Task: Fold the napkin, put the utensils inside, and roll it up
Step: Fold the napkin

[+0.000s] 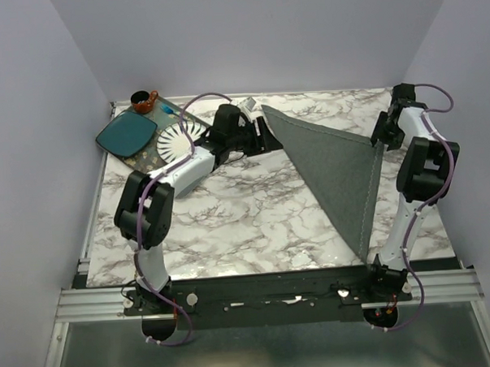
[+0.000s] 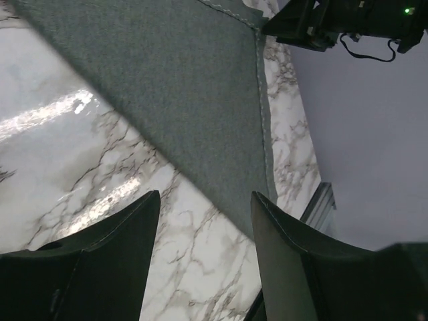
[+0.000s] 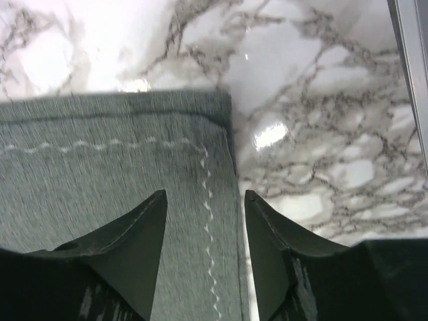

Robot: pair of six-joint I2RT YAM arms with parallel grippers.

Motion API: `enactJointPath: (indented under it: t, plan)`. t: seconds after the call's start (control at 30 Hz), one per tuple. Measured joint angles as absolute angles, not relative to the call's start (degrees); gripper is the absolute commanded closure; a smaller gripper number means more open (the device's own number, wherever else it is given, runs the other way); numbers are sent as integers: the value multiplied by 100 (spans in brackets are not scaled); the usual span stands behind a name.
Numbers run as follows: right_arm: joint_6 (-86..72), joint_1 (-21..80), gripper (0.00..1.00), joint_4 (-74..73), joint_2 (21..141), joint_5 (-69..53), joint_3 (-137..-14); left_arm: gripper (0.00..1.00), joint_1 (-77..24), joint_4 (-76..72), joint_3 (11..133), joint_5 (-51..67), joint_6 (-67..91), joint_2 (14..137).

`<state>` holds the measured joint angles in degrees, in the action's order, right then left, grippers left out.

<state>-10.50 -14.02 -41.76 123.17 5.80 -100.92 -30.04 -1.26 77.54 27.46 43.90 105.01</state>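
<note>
The dark grey napkin [image 1: 334,163] lies folded into a triangle on the marble table, one point far left, one at the right, one toward the near edge. My left gripper [image 1: 263,138] is beside the far-left point, open. In the left wrist view the left gripper [image 2: 204,194] has bare marble between its fingers and the napkin [image 2: 180,87] just ahead. My right gripper [image 1: 379,141] hovers at the right corner, open. In the right wrist view the right gripper [image 3: 205,194] straddles the stitched edge of the napkin [image 3: 100,154] without pinching it. The utensils are not visible.
A dark tray [image 1: 142,155] at the far left holds a teal square plate [image 1: 127,133], a white ribbed plate [image 1: 174,140] and a brown cup [image 1: 144,100]. Purple cables run along both arms. The table's metal rail [image 1: 266,292] lies along the near edge.
</note>
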Motion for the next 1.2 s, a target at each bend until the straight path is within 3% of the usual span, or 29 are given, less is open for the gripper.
enactJointPath:
  t: [0.37, 0.73, 0.9, 0.97, 1.2]
  plan:
    - [-961, -1485, 51, -4222, 12925, 563, -10965, 50, -3024, -1898, 8932, 3291, 5719, 12414]
    - [-888, -1514, 60, -4307, 13216, 543, -11150, 51, -3024, -2517, 8855, 3365, 6060, 12545]
    - [-871, -1544, 76, -4357, 13329, 526, -11323, 51, -3024, -2373, 8851, 3334, 5876, 12403]
    - [-845, -1551, 76, -4357, 13356, 515, -11445, 51, -3026, -2368, 8851, 3323, 5843, 12366]
    - [-786, -1551, 93, -4375, 13362, 497, -11524, 51, -3035, -2346, 8855, 3253, 5791, 12289]
